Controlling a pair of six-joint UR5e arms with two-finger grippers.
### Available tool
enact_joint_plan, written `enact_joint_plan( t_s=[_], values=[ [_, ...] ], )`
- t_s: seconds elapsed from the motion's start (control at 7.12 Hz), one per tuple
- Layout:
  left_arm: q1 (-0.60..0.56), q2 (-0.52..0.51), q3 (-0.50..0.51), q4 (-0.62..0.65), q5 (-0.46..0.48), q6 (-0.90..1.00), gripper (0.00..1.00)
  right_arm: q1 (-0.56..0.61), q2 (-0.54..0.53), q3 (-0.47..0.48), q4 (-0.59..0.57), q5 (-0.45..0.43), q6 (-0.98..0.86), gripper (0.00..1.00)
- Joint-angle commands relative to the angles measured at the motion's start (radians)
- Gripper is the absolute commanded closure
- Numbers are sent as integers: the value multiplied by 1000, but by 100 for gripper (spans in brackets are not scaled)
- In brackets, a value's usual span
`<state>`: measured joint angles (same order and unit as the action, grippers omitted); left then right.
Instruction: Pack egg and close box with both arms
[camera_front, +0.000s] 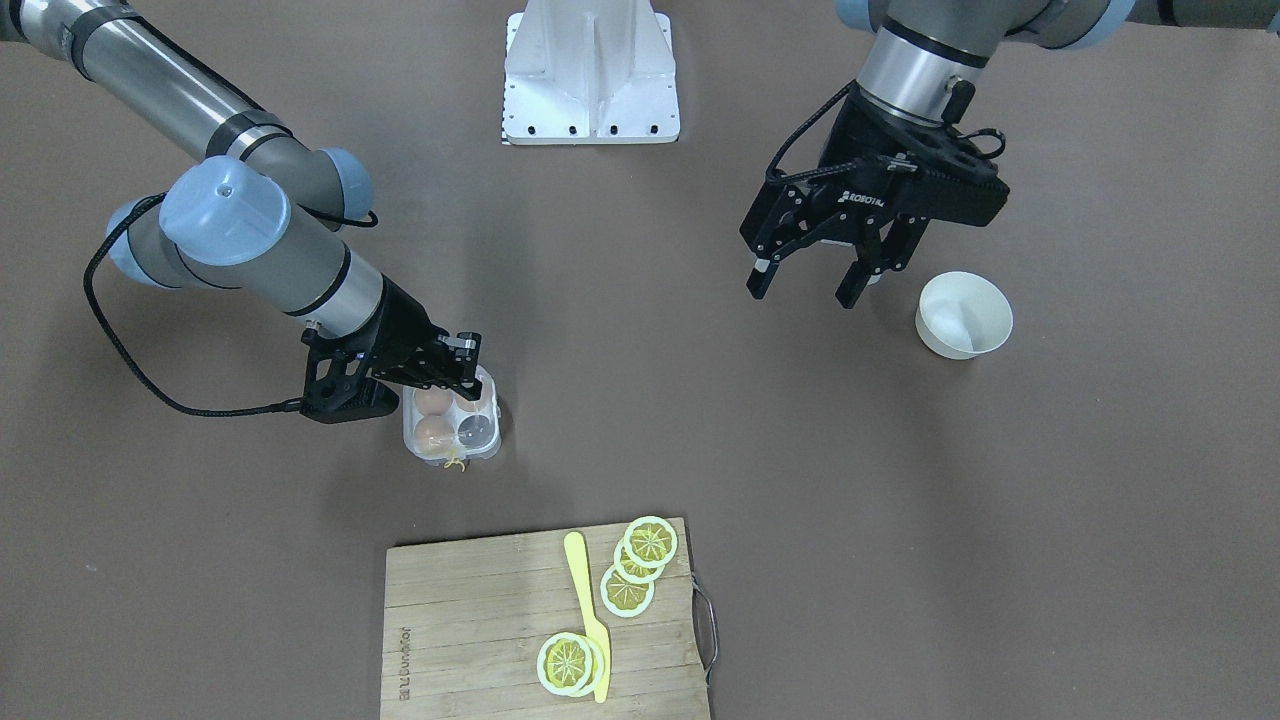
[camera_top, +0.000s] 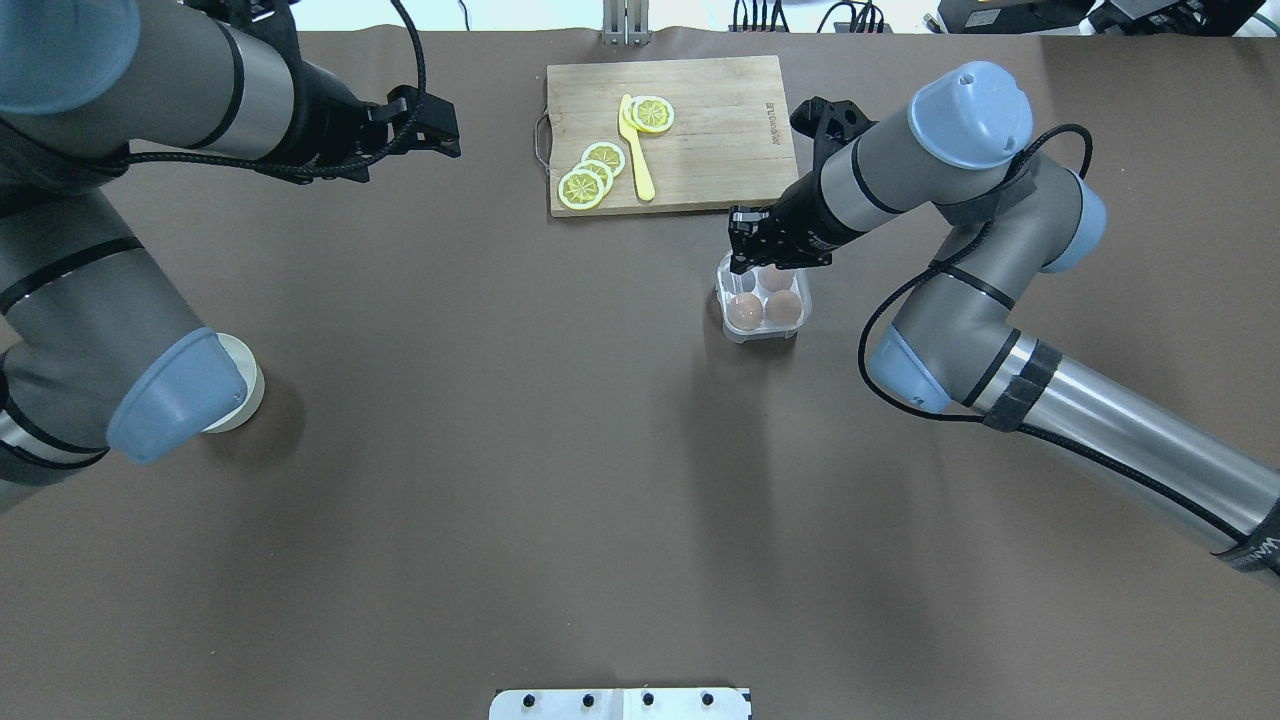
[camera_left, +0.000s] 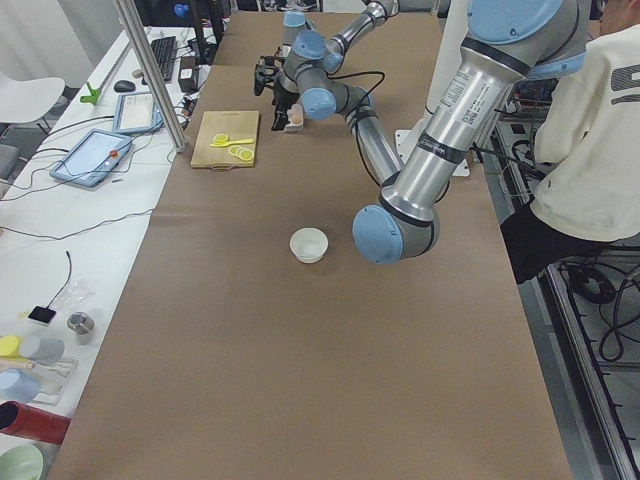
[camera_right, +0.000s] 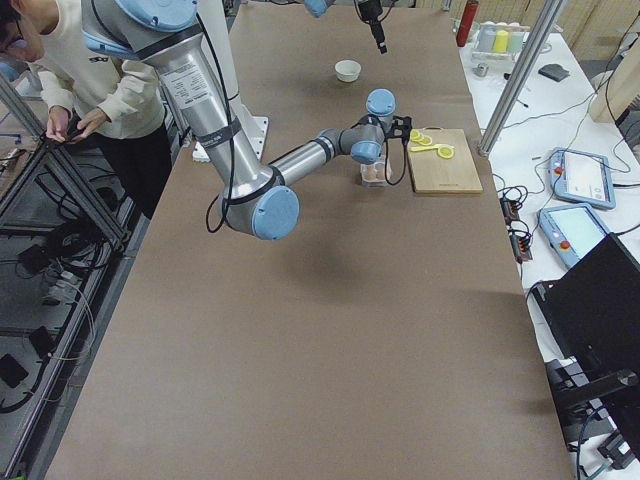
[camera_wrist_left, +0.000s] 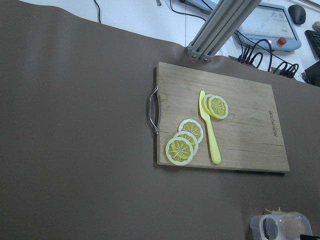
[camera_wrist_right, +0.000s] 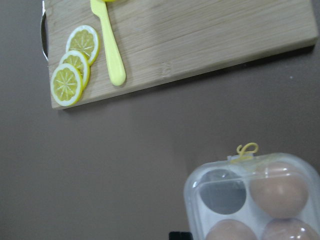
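Note:
The clear plastic box (camera_front: 452, 425) stands on the brown table, its lid down over the cells, its yellow string tag (camera_wrist_right: 246, 148) towards the cutting board. Three brown eggs fill three cells, one of them the egg (camera_wrist_right: 277, 189); the fourth cell (camera_wrist_right: 223, 193) is empty. My right gripper (camera_front: 462, 362) looks shut and is held just above the box. My left gripper (camera_front: 803, 293) is open and empty, held above the table beside the white bowl (camera_front: 965, 315). The box also shows in the left wrist view (camera_wrist_left: 280, 227).
A wooden cutting board (camera_front: 480, 620) with lemon slices (camera_front: 640, 565) and a yellow knife (camera_front: 588, 610) lies just beyond the box. The white robot base (camera_front: 592, 75) stands at the robot's edge of the table. An operator sits beside the table (camera_left: 590, 150).

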<state>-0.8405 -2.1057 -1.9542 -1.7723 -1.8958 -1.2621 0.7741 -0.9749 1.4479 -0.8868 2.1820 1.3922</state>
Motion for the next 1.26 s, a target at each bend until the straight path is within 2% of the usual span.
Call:
enact_joint_plan(
  t_s=[0.0,0.14,0.42,0.56,0.7,0.84,0.98,1.12],
  values=[
    [-8,21,0,-1,-9,4,3,-1,42,22,-6,1,100,2],
    [-8,26,3,-1,-6,4,3,2,33,54,-21,2,100,0],
    [-23,67,-5,4,-8,6,3,81,-23,170,-217,-4,47,0],
    [-63,94,-14,8,-11,70,3,140,-78,237,-316,2,-75,0],
    [-93,154,-43,19,-32,184,3,184,-115,305,-477,2,-223,0],
    [-177,189,-52,95,-125,313,3,227,-126,357,-662,-8,-395,0],
    [-280,202,-55,234,-158,519,3,279,-131,389,-822,-7,-588,0],
    [-348,251,-46,296,-161,761,3,321,-169,408,-922,-4,-781,0]
  ],
)
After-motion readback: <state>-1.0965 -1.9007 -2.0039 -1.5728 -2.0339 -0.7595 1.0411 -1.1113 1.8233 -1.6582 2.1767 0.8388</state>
